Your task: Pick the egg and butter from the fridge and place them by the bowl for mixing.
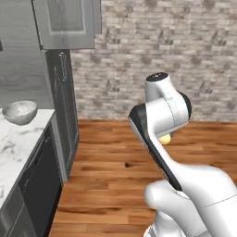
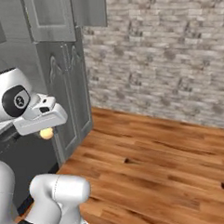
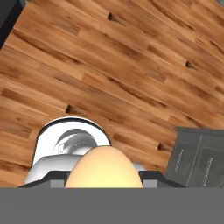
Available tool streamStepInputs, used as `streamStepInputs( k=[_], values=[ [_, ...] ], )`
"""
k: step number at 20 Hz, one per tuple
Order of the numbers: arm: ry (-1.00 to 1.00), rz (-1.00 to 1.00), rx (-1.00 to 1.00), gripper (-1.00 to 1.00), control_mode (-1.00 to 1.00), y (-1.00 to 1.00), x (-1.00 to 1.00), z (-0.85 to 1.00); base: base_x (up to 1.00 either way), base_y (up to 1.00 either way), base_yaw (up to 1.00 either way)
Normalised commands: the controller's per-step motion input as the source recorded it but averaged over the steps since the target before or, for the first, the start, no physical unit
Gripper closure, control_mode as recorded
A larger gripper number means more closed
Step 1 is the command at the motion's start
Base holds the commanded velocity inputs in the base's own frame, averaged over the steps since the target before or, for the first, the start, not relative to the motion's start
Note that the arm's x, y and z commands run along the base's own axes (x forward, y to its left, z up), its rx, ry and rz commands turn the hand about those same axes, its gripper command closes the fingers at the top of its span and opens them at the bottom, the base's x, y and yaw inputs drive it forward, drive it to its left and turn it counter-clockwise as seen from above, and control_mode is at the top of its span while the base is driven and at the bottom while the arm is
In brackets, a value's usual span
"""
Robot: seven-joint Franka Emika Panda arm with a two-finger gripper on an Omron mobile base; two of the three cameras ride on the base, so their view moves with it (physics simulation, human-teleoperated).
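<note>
The egg [image 3: 104,167] sits right at the gripper [image 3: 104,183], a smooth yellow-orange ball low in the hand view with a dark fingertip [image 3: 154,178] hard against each side of it, so the jaws are pinching the egg between them. From the left base view a sliver of the egg [image 1: 165,138] peeks out just beneath the arm's folded upper link, held in the air over the wood floor [image 1: 115,171]. The right base view shows it the same way, a small pale-orange blob [image 2: 46,133] tucked under the white hand (most of it in plain view below the hand itself).

The bowl [image 1: 19,112] stands on the white marble counter [image 1: 14,148] at the far left of the left base view, well apart from the egg. Tall grey cabinet doors [image 1: 65,111] rise just right of the counter's end, and a brick wall [image 1: 162,55] runs along the far side of the room. In the hand view the floor [image 3: 109,65] spreads out past the egg, with a corner of a dark grey cabinet [image 3: 199,159] at the lower right.
</note>
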Motion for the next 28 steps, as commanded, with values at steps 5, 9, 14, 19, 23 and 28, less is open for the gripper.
streamStepInputs(
  k=[5,9,14,19,23,28],
  values=[
    [0.0,0.0,0.0,1.0,1.0,0.0,0.0,0.0,0.82,0.2,0.2],
    [0.0,0.0,0.0,1.0,1.0,0.0,0.0,0.0,0.79,0.21,0.24],
    [0.0,0.0,0.0,1.0,1.0,0.0,0.0,0.0,0.66,0.17,0.36],
    [0.0,0.0,0.0,1.0,1.0,0.0,0.0,0.0,0.51,0.08,0.56],
    [0.0,0.0,0.0,1.0,1.0,0.0,0.0,0.0,0.44,0.03,0.64],
    [0.0,0.0,0.0,1.0,1.0,0.0,0.0,0.0,0.43,0.0,0.69]
  ],
)
